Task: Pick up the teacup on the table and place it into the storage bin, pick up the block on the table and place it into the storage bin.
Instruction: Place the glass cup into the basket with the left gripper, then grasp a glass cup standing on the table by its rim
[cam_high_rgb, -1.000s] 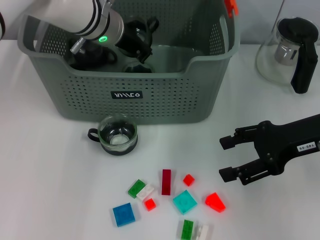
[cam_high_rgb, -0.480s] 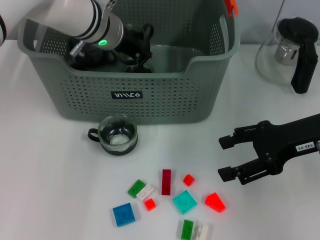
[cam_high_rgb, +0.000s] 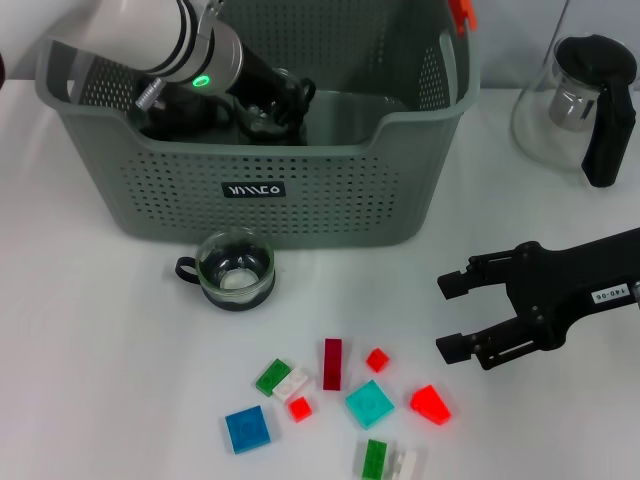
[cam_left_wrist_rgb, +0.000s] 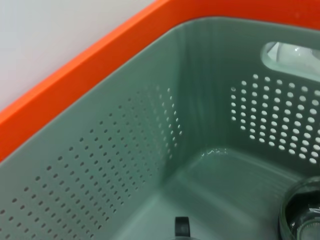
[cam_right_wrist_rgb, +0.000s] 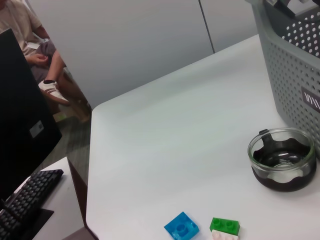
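Left end effector (cam_high_rgb: 270, 105) staying at about the same height inside the large grey-green perforated plastic storage bin (cam_high_rgb: 300, 205) as half a second ago, fingers opening; cannot tell whether gripping anything. Dark shapes lying inside the bin under the arm, possibly a cup, not clearly readable. Right end effector (cam_high_rgb: 452, 316), black, hovering over the white tabletop (cam_high_rgb: 100, 350) with fingers apart and nothing between them, barely shifting from its earlier spot. Clear glass teacup with a dark base and small black handle (cam_high_rgb: 235, 270) standing upright on the tabletop just in front of the bin. Small coloured plastic blocks, among them a dark red oblong block (cam_high_rgb: 332, 363), lying scattered nearer the robot. Judging the teacup rigid, smooth, slippery and breakable, best gripped across its rim or wall; judging the blocks light and stiff, best pinched across flat sides.
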